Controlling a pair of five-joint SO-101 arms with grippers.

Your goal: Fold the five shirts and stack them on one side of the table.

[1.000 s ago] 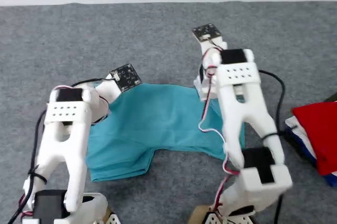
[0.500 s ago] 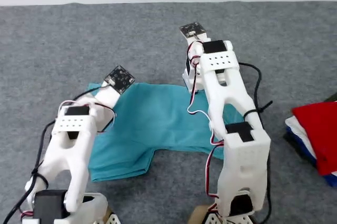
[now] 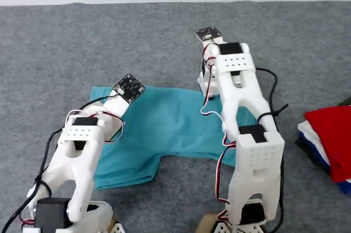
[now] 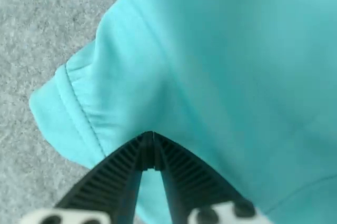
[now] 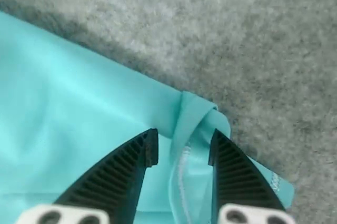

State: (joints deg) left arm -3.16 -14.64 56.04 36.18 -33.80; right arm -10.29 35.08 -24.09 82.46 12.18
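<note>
A teal shirt [image 3: 164, 126] lies spread on the grey table [image 3: 82, 35]. My left gripper [image 3: 111, 106] sits low at the shirt's far left corner. In the left wrist view that gripper [image 4: 148, 149] is shut, its tips pinched onto the teal shirt [image 4: 226, 66] beside the sleeve hem [image 4: 73, 103]. My right gripper [image 3: 206, 84] is at the shirt's far right corner. In the right wrist view that gripper [image 5: 181, 147] stands open, one finger on each side of a rolled-up corner [image 5: 197, 113] of the cloth.
A stack of folded shirts [image 3: 329, 134] with a red one on top lies at the table's right edge. Bare grey table lies beyond the shirt and to the far left.
The left arm has come down lower over the shirt's left corner. The right arm swung left and farther out, then back a little to the right. The shirt has barely shifted.
</note>
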